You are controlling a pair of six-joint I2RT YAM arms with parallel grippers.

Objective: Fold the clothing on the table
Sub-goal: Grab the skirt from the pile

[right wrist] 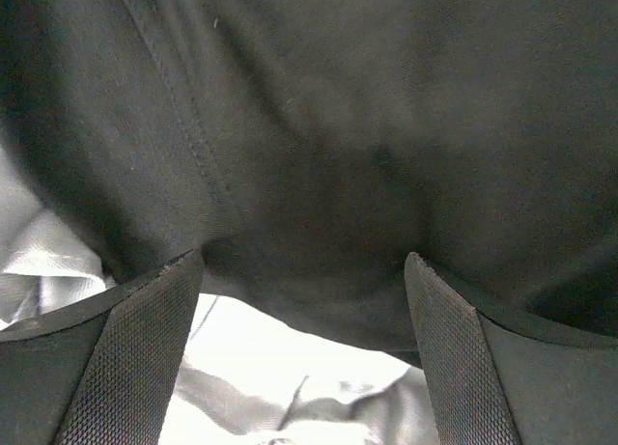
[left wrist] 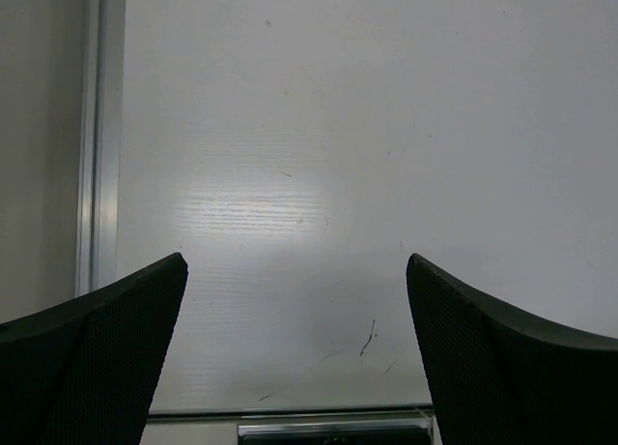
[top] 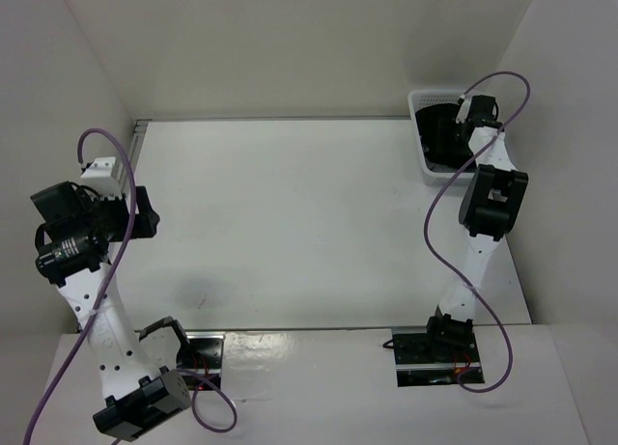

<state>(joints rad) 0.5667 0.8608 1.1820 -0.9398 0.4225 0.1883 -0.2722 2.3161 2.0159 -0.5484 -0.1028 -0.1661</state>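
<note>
The black garment [right wrist: 367, 126] is found not spread on the worktop [top: 290, 213] but in the white slotted basket [top: 421, 102] at its far right corner, heaped over a paler cloth [right wrist: 290, 368]. The right gripper [right wrist: 304, 271] is held close over it, jaws spread, nothing pinched; the left gripper [left wrist: 294, 271] is held over the worktop near its left edge, jaws likewise spread. The fabric is judged soft, light and limp, so the stitched seam [right wrist: 183, 107] is best pinched, only the black layer being taken.
</note>
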